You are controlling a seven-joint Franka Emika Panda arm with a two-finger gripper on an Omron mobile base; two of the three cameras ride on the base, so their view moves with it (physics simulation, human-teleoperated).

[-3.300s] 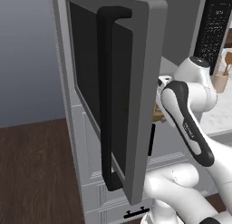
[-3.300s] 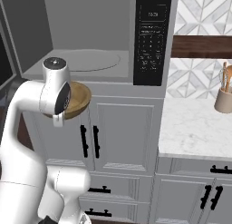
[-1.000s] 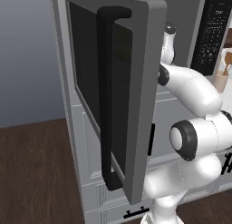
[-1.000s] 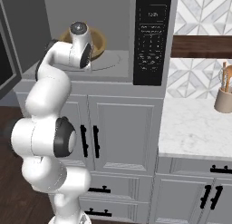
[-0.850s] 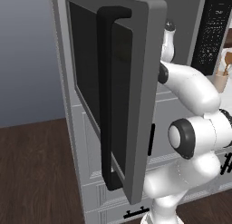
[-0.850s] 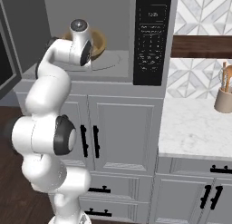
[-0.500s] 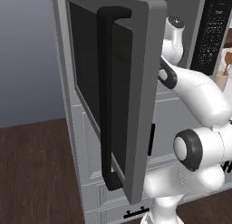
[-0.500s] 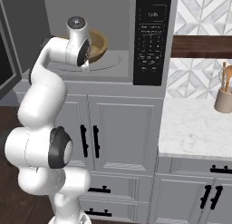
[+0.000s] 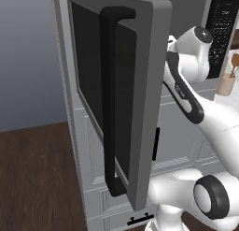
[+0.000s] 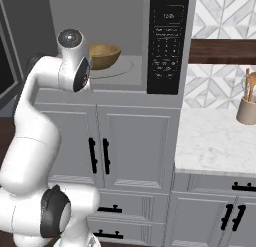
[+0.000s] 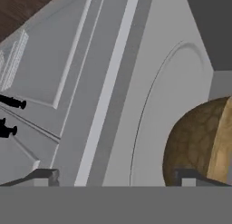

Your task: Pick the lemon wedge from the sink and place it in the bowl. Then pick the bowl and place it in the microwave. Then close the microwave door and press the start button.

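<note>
1. The bowl (image 10: 103,55) sits inside the microwave (image 10: 125,41) on its pale turntable, with a speck of green, the lemon wedge (image 10: 92,53), at its left rim.
2. The tool (image 11: 118,175) is spread apart and released; one fingertip (image 11: 190,175) lies just beside the bowl's outer wall, the other is well clear of it.
3. The microwave door (image 9: 122,92) stands swung wide open at the left.
4. A utensil crock (image 10: 247,109) stands on the marble counter (image 10: 215,141), well apart to the right.
</note>
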